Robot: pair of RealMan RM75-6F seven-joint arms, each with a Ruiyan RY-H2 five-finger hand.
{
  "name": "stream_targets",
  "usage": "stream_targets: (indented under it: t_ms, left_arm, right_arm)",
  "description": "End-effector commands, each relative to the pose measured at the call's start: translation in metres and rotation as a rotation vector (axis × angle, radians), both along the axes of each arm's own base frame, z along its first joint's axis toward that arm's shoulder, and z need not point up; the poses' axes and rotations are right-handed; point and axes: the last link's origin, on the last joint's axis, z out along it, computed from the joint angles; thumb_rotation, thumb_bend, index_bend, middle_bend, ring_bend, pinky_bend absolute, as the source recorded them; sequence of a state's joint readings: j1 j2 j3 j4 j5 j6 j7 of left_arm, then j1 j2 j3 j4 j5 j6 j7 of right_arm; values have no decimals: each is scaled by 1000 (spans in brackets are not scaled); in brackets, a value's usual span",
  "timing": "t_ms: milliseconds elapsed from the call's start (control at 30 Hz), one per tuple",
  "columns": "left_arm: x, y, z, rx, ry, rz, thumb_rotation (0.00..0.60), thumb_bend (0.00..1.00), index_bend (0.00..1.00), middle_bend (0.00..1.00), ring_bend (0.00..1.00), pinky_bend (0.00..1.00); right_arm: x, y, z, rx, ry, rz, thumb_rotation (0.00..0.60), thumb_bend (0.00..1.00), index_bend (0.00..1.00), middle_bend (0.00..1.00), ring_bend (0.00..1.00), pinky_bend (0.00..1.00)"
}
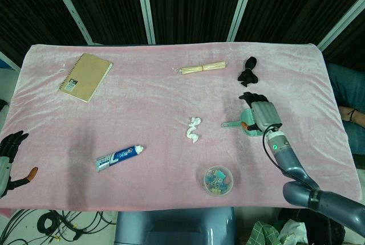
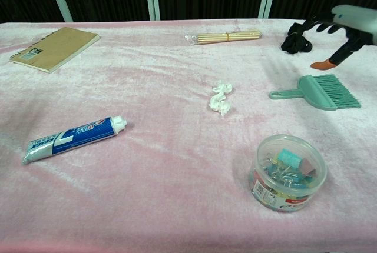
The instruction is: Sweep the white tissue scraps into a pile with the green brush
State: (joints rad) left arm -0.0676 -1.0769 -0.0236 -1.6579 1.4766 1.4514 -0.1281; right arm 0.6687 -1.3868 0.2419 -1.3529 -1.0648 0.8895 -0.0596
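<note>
With the right hand (image 2: pixel 344 26) lifted, fingers spread and empty, the green brush (image 2: pixel 323 92) lies ungrasped; white tissue scraps (image 2: pixel 220 97) risk being scattered if it is re-gripped badly.

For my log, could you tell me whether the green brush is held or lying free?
Lying free: the green brush rests flat on the cloth, with the right hand raised above it.

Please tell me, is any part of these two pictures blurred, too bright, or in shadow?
Chest view: sharp overall; the pink cloth shines in pale patches, a soft shadow falls beside the green brush, and the right hand is cut by the frame edge. Head view: soft shadows fall across the cloth, the tissue scraps are small with little detail, and the left hand sits dim at the edge.
</note>
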Motion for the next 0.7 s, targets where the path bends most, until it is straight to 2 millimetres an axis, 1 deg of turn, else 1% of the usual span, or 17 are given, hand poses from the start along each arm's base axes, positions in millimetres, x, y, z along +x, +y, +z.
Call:
stream_targets:
  t_ms: [33,67,133,167,300,467,567,700]
  left_arm:
    - [0,0,0,2,3,-3,600,285,94,59,0,170]
    - [0,0,0,5,9,-5,600,285,94,59,0,168]
    - [1,0,0,9,14,-9,600,284,94,59,0,164]
    - [1,-1,0,13,15,-11,600,284,94,59,0,161]
    - [1,-1,1,24,20,-14,600,284,94,59,0,140]
    - [1,-2,1,27,33,-21,600,284,95,60,0,113]
    - [1,-2,1,24,45,-25,600,284,94,59,0,99]
    - [1,-2,0,24,67,-31,600,284,94,60,0,95]
  right_arm:
    - [-30,53,37,-124,28,53,600,173,211,115,121,119]
    - [-41,71,42,-147,47,71,600,173,211,115,121,119]
    - [-52,92,45,-169,59,88,600,173,210,115,121,119]
    - [-61,110,45,-181,62,97,600,173,210,115,121,119]
    - [-79,150,42,-189,102,124,600,173,210,115,116,119]
    - [-88,179,39,-192,143,134,600,174,208,115,107,119]
    - [-87,185,40,-194,151,145,600,174,201,115,106,118]
    - [-82,187,44,-217,136,158,600,173,200,114,106,119]
